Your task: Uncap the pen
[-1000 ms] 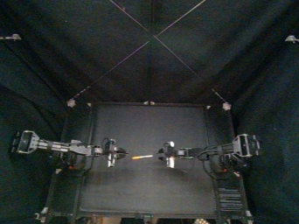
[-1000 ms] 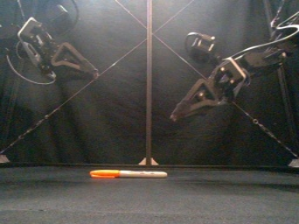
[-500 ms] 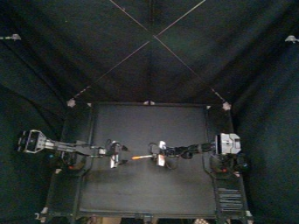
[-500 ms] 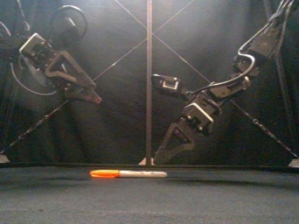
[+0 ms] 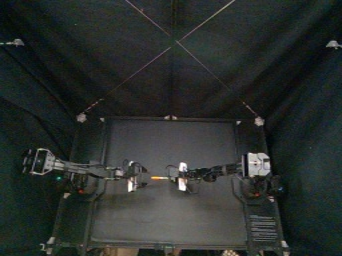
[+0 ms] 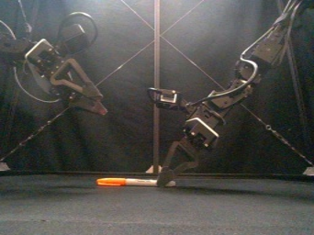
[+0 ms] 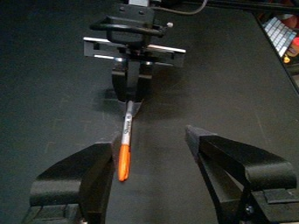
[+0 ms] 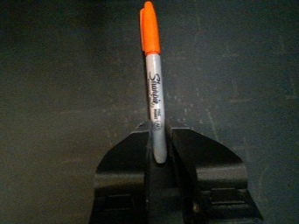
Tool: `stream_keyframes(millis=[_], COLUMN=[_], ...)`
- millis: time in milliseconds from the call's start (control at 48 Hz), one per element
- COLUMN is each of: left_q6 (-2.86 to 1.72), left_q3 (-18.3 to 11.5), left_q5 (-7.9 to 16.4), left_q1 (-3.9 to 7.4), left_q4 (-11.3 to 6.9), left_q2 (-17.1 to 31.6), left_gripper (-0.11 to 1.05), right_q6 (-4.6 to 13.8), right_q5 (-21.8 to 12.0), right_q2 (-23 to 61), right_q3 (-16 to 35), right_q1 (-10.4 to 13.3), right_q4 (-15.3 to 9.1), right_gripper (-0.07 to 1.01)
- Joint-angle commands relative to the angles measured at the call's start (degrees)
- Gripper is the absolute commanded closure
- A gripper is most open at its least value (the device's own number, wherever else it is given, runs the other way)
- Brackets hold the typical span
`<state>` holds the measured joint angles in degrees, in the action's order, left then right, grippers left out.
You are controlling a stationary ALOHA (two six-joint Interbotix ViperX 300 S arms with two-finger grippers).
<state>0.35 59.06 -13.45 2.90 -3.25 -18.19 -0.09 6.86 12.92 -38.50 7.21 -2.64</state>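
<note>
A marker pen [image 6: 135, 182] with an orange cap [image 6: 112, 182] and a pale barrel lies flat on the black table [image 6: 73, 207], cap toward the left. My right gripper [image 6: 163, 176] is down at the table and shut on the barrel's cap-free end. The right wrist view shows the pen [image 8: 152, 79] running out from between the jaws, orange cap [image 8: 149, 24] farthest away. My left gripper [image 6: 98, 108] hangs open in the air, up and left of the cap. In the left wrist view the pen [image 7: 126, 140] lies between the spread jaws' tips, with the right gripper [image 7: 131, 92] on its far end.
Seen from above, both arms meet near the middle of the table [image 5: 167, 215], with the pen [image 5: 158, 179] between the left gripper [image 5: 134, 176] and the right gripper [image 5: 178, 178].
The right arm has come down from mid-air to the table and closed its jaws on the pen's barrel. The left arm has lowered a little toward the middle, jaws open.
</note>
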Motion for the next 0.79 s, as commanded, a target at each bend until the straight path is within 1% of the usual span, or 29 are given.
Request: stream_keyframes(millis=[21, 83, 104, 167, 208, 271, 292, 417, 500, 625, 792], left_q6=[0.0, 0.0, -0.09, -0.09, 0.0, 0.0, -0.09, -0.09, -0.09, -0.09, -0.09], left_q3=[-4.7, -6.9, -7.3, -8.7, -9.4, -10.5, -10.9, -12.7, -13.7, -15.1, -16.2], left_q5=[2.8, 5.1, 5.6, 6.7, 7.1, 7.5, 7.7, 8.7, 9.3, 9.3, 9.3], left_q1=[1.76, 2.55, 2.81, 3.34, 3.43, 3.43, 3.52, 3.43, 3.52, 3.43, 3.87], left_q4=[1.49, 3.16, 3.69, 4.75, 5.36, 6.15, 6.42, 6.77, 6.68, 6.77, 6.77], left_q2=[2.9, 5.2, 5.8, 7.6, 8.6, 10.0, 10.5, 13.2, 14.8, 17.0, 18.5], left_gripper=[0.0, 0.0, 0.0, 0.0, 0.0, 0.0, 0.0, 0.0, 0.0, 0.0, 0.02], right_q6=[0.09, 0.09, 0.09, 0.09, 0.09, 0.18, 0.09, 0.09, 0.09, 0.09, 0.09], right_q5=[0.0, 0.0, 0.0, 0.0, 0.1, 0.1, 0.1, 0.2, 0.4, 0.4, 0.4], right_q2=[-6.6, -9.0, -9.7, -11.8, -12.8, -14.1, -14.4, -16.2, -16.6, -16.7, -16.7], right_q3=[-1.6, -3.0, -3.4, -4.9, -5.6, -6.5, -6.7, -7.7, -8.0, -7.8, -7.7], right_q1=[1.0, 1.4, 1.5, 1.5, 1.6, 1.5, 1.5, 1.5, 1.5, 1.5, 1.4], right_q4=[-0.2, -0.2, 0.0, 0.1, 0.1, 0.2, 0.2, 0.3, 0.3, 0.3, 0.3], right_gripper=[0.49, 0.49, 0.49, 0.49, 0.49, 0.49, 0.49, 0.49, 0.49, 0.49, 0.49])
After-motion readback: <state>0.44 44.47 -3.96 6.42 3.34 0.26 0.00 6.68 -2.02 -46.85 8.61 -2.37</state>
